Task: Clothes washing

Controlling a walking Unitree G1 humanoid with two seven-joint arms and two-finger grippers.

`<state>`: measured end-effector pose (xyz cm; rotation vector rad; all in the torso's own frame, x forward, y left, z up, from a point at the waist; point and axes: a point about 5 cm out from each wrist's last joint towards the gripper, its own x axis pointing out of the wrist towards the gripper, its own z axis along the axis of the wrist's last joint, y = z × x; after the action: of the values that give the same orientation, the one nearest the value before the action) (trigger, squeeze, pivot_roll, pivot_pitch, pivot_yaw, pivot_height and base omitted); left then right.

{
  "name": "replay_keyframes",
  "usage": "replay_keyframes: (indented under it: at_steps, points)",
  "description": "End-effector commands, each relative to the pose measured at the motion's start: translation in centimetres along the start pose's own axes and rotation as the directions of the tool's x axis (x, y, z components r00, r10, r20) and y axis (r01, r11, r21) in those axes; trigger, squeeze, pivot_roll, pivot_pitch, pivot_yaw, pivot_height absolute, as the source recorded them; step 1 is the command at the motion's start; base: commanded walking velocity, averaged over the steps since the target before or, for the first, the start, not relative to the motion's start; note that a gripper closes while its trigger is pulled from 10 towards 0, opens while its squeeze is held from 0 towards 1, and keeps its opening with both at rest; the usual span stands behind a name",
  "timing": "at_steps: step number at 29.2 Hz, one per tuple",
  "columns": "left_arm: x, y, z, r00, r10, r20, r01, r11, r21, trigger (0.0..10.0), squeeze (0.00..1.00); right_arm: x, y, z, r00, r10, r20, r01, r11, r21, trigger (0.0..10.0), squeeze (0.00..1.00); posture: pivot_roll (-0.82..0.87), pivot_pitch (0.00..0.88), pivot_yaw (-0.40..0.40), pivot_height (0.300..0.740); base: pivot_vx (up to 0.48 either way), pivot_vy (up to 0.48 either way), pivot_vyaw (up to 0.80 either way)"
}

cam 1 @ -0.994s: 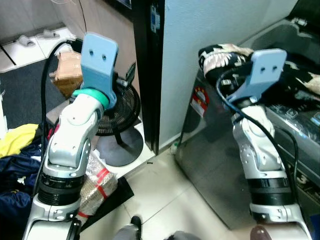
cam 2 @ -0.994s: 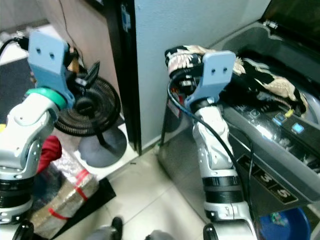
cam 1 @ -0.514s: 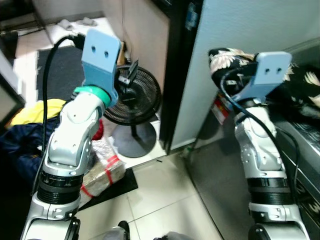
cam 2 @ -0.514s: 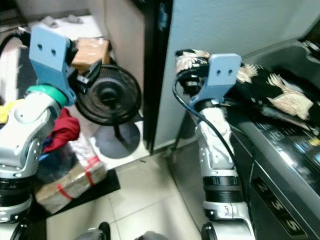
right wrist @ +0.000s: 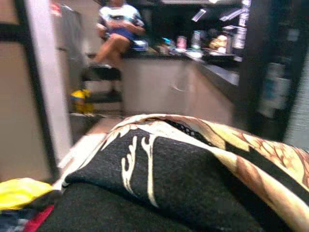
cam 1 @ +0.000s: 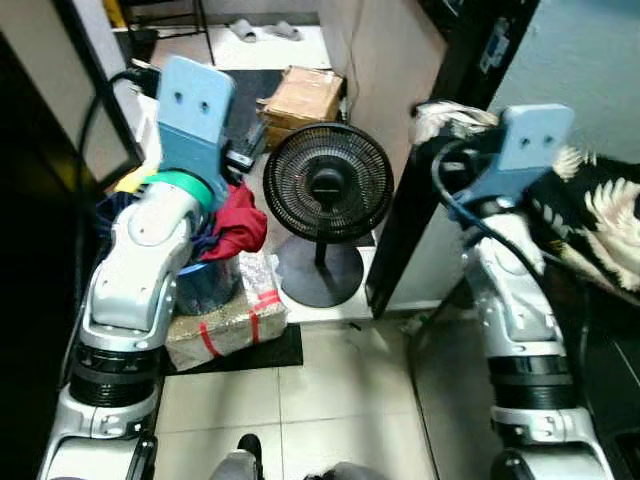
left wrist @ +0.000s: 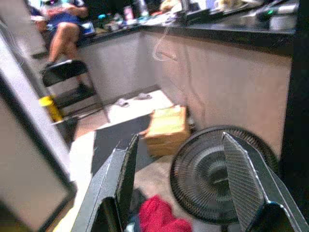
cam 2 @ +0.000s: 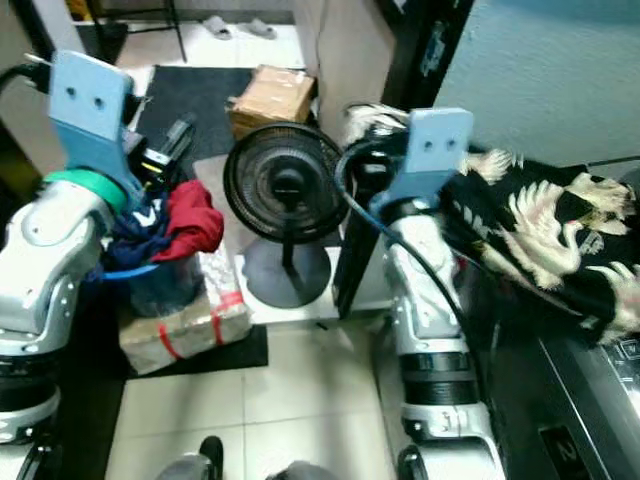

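Swinging leftward with the robot's turn, the view now takes in the black fan (cam 1: 327,190), a cardboard box (cam 1: 301,95) and red clothing (cam 1: 241,222). Left gripper (left wrist: 183,188) hovers spread open to the left of the fan. Right gripper's fingers are buried; I cannot tell their state, though the black patterned garment (cam 2: 540,235) drapes over it.

The right hand is hidden under the black patterned garment (right wrist: 193,183) — its fingers cannot be made out. The garment runs off the picture's edge. The seated person (left wrist: 60,24) is cut off at the top — blurred.
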<state>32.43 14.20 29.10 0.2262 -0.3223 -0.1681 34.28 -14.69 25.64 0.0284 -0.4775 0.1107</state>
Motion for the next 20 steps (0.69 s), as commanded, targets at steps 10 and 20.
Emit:
replay_keyframes:
  at_steps: [10,20]
  points:
    - [-0.06,-0.34,-0.23,1.000,-0.005,-0.013,0.005,1.000,0.003,10.0,0.00,-0.20,-0.53,-0.19,1.000,-0.023,-0.006,0.023,1.000,-0.001,10.0,0.00,0.03,0.067,0.010,0.740,0.000,0.000,0.73]
    - [-0.04,-0.43,-0.26,1.000,-0.004,-0.015,0.004,1.000,-0.001,10.0,0.00,-0.13,-0.39,-0.15,1.000,-0.022,-0.004,0.022,1.000,0.019,10.0,0.00,0.03,0.069,0.010,0.740,0.000,0.000,0.19]
